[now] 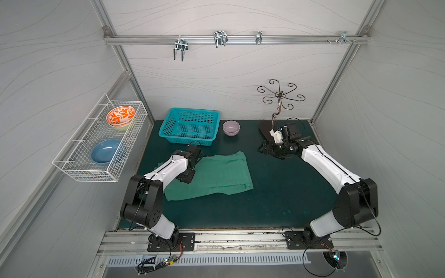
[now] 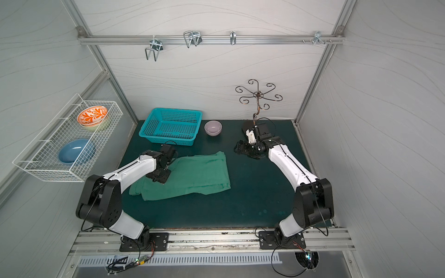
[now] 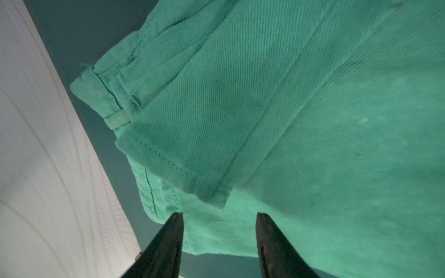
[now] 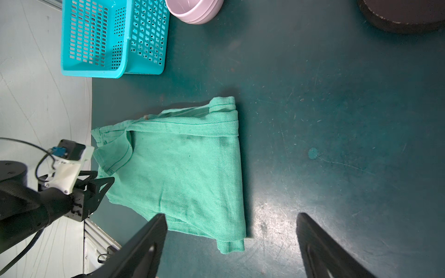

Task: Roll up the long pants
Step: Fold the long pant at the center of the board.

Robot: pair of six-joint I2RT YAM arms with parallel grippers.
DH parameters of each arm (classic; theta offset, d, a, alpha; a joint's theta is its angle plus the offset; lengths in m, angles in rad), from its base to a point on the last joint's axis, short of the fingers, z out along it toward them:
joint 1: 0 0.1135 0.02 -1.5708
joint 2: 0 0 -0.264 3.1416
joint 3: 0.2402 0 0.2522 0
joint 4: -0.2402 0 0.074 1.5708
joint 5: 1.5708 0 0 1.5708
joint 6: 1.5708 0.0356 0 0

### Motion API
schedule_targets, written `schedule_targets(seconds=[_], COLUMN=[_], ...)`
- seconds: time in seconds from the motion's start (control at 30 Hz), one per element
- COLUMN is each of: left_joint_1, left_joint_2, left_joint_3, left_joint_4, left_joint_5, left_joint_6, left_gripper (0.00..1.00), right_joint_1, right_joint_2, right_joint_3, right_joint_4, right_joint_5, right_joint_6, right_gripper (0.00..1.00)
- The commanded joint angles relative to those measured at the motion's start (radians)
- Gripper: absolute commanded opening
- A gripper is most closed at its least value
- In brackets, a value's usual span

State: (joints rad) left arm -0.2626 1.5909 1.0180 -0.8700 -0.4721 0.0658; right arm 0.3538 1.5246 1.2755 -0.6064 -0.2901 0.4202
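I work in a robot lab cell: aluminium framing [image 1: 339,74] and pale panels [image 1: 216,77] box in my bench [image 1: 289,192], a rail [image 1: 289,38] of hooks [image 1: 220,39] at twelve o'clock, a wire rack [image 1: 72,154] at nine.

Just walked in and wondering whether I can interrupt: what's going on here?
A two-arm robot is working on the long pants, which lie folded flat on the dark green mat, not yet rolled. The left gripper hangs open just over their left end, holding nothing. The right gripper is open too, off to the side above bare mat, clear of the cloth.
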Motion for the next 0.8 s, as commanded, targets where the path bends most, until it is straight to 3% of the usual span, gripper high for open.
schedule_targets(seconds=[0.0, 0.17, 0.37, 0.67, 0.77], left_joint_1=[0.0, 0.002, 0.004, 0.013, 0.014], left_joint_2=[0.044, 0.078, 0.108, 0.119, 0.085], left_joint_3=[0.058, 0.048, 0.046, 0.056, 0.056], left_joint_4=[0.033, 0.054, 0.067, 0.065, 0.063], left_joint_5=[-0.059, -0.06, -0.083, -0.081, -0.085], left_joint_6=[0.05, 0.062, 0.084, 0.092, 0.091], left_gripper=[0.51, 0.48, 0.36, 0.02, 0.0], right_joint_1=[0.0, -0.004, -0.007, -0.017, -0.023], right_joint_2=[-0.016, -0.015, -0.006, -0.002, 0.0], right_joint_3=[-0.004, 0.001, 0.013, 0.021, 0.024], right_joint_4=[0.002, 0.001, -0.001, -0.005, -0.006], right_joint_5=[-0.008, -0.006, -0.01, -0.019, -0.021], right_joint_6=[-0.005, -0.006, -0.007, -0.014, -0.014], right_gripper=[0.87, 0.87, 0.87, 0.87, 0.87])
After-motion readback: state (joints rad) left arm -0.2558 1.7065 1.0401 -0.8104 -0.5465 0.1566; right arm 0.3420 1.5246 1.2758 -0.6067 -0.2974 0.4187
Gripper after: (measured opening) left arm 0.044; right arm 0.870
